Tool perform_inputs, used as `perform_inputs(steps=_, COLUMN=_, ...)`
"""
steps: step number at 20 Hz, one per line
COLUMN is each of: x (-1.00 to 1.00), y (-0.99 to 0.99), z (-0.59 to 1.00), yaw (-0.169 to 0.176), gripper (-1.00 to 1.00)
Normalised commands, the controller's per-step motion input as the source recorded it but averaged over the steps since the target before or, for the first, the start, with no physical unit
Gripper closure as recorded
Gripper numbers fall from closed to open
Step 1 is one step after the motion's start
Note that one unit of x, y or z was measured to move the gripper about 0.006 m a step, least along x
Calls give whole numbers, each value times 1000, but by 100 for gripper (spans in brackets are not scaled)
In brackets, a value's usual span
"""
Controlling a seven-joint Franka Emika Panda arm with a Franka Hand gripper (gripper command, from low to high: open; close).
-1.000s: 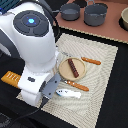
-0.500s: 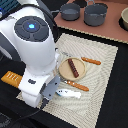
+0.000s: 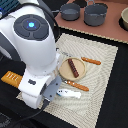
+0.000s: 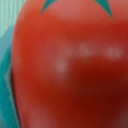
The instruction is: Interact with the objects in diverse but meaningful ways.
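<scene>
A red tomato (image 4: 70,70) with a green stem top fills the wrist view, right up against the camera; a teal edge shows beside it. In the exterior view the tomato is hidden under my arm. My gripper (image 3: 50,93) hangs low over the near-left corner of the mat, a grey finger visible in front of the hand. A dark brown sausage stick (image 3: 74,67) lies on a round tan disc (image 3: 65,73). A small white-and-blue oblong piece (image 3: 69,93) lies just right of the gripper. The yellow-orange ridged bread slab (image 3: 11,77) lies off the mat at the exterior view's left.
A cream woven mat (image 3: 102,95) covers the dark table. Two orange-handled pieces of cutlery lie by the disc. Two grey pots (image 3: 70,12) (image 3: 96,14) and a pale bowl (image 3: 124,18) stand on the brown surface behind.
The arm has barely shifted over the mat's near-left corner. The objects on the mat have not moved.
</scene>
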Motion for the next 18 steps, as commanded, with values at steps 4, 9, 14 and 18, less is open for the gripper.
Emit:
perform_inputs(steps=4, x=405, y=484, z=1000, yaw=103, gripper=100)
perform_inputs(steps=9, x=491, y=587, z=1000, yaw=130, gripper=100)
perform_inputs(steps=14, x=494, y=672, z=945, yaw=132, gripper=100)
perform_inputs(steps=18, x=530, y=649, z=591, yaw=155, gripper=100)
